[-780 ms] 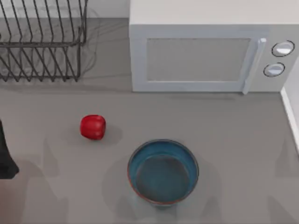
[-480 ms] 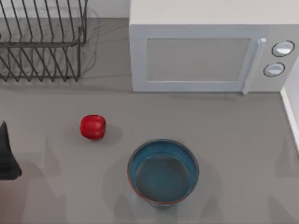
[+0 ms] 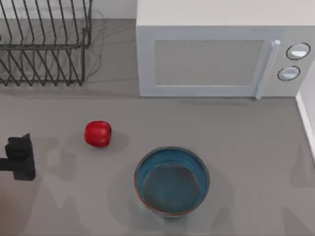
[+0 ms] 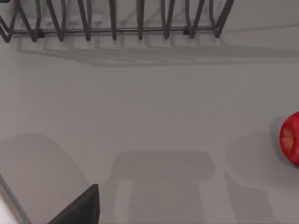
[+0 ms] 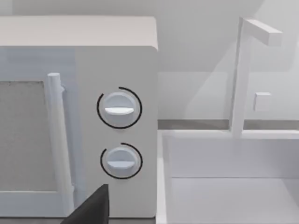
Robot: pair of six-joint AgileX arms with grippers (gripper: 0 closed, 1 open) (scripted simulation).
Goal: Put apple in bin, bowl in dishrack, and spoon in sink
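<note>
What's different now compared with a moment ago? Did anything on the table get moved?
The left gripper has come further in from the table's left edge, toward the apple, without touching it. The apple, the bowl, the dishrack and the microwave stayed where they were.

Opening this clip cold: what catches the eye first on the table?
The glossy red apple stands out at the table's left-centre, with the wide teal-blue bowl nearer the front, apart from it. Behind sit the white microwave and, back left, the wire dishrack. The left pincer is at the left edge, beside the apple.
</note>
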